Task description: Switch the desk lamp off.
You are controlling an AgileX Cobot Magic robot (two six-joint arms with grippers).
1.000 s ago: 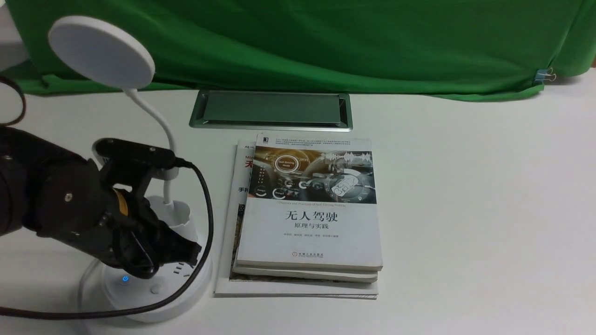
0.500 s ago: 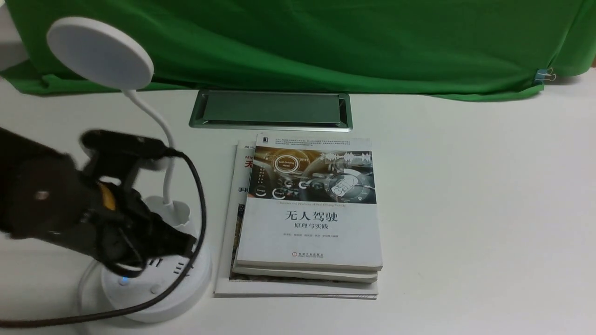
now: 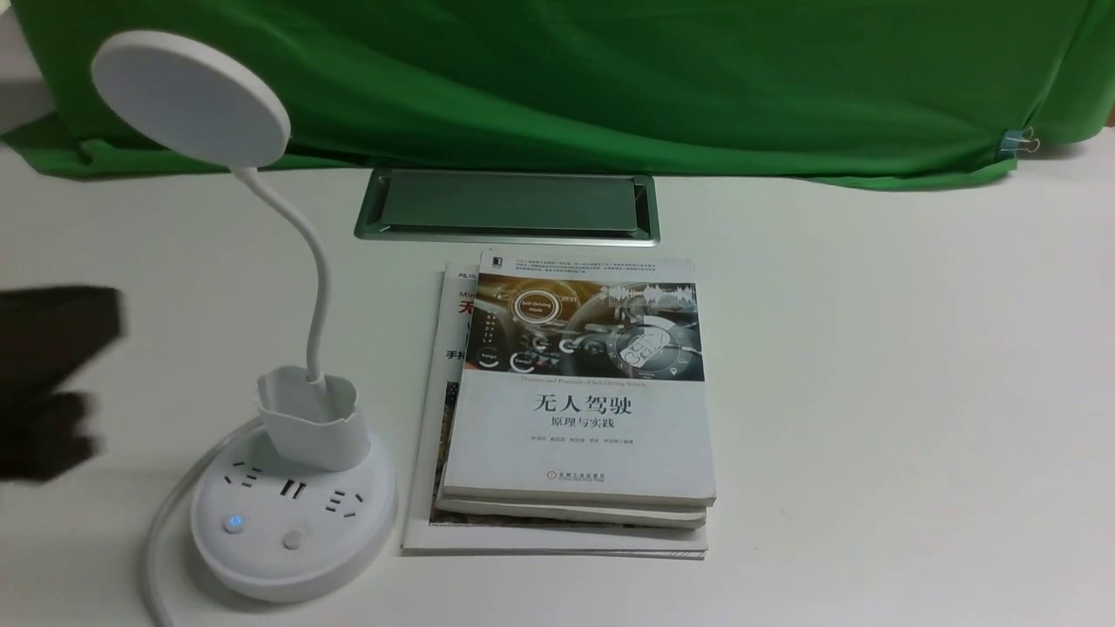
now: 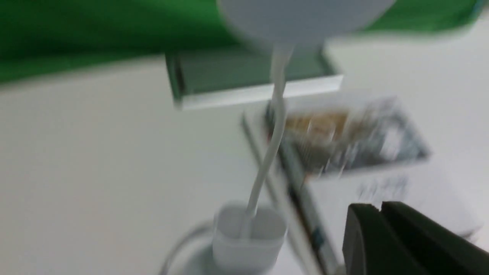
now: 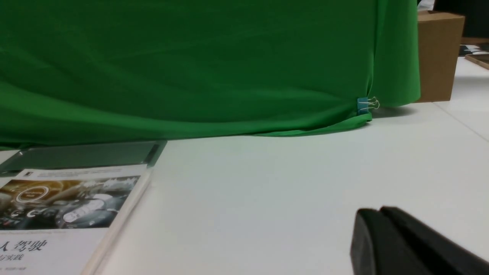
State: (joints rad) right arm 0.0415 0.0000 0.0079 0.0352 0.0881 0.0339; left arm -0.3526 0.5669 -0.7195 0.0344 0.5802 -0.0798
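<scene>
The white desk lamp (image 3: 292,514) stands at the front left of the table. Its round disc head (image 3: 190,97) is up on a thin bent neck above a small cup (image 3: 309,418). The round base has sockets, a blue-lit button (image 3: 233,522) and a plain button (image 3: 293,540). The head shows no glow. My left gripper (image 4: 380,206) is shut and empty, well left of the lamp; in the front view only a dark blur of the left arm (image 3: 48,383) shows at the left edge. My right gripper (image 5: 380,211) is shut and empty above bare table, out of the front view.
A stack of books (image 3: 575,409) lies just right of the lamp base. A metal cable hatch (image 3: 507,205) sits behind it. Green cloth (image 3: 610,78) covers the back. The lamp's white cord (image 3: 170,514) trails off the front left. A cardboard box (image 5: 439,53) stands far right.
My left arm has pulled away from the lamp base toward the left edge, uncovering the base, cup and buttons. The lamp and books have stayed in place.
</scene>
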